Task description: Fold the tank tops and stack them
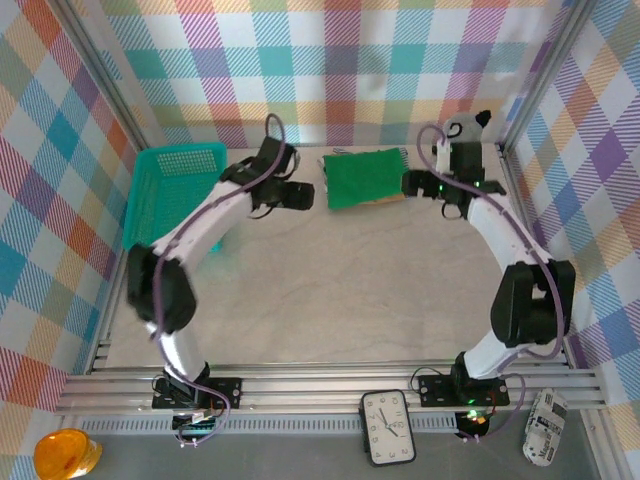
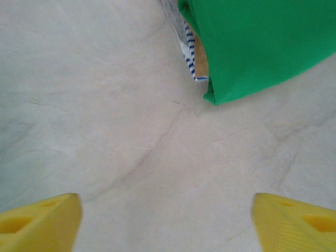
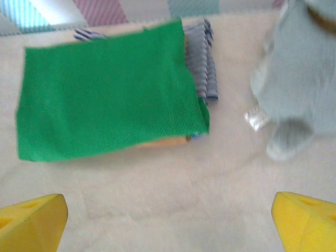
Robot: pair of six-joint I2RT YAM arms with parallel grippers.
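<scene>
The tank tops lie folded in one stack at the back middle of the table. The green top [image 1: 365, 178] is uppermost. Under it a tan edge [image 3: 163, 142] and the navy-and-white striped top [image 3: 202, 58] peek out. My left gripper [image 1: 303, 195] hovers just left of the stack, open, with bare table between its yellow fingertips [image 2: 39, 226]; the green top [image 2: 262, 42] and a striped edge [image 2: 189, 58] lie ahead of it. My right gripper [image 1: 409, 184] sits just right of the stack, open and holding nothing, the green top [image 3: 105, 94] in front of it.
A teal mesh basket [image 1: 175, 190] stands at the back left against the wall. A grey plush toy [image 1: 465, 128] [image 3: 299, 79] sits at the back right near my right gripper. Plaid walls close in three sides. A clock [image 1: 388, 428] lies beyond the near rail.
</scene>
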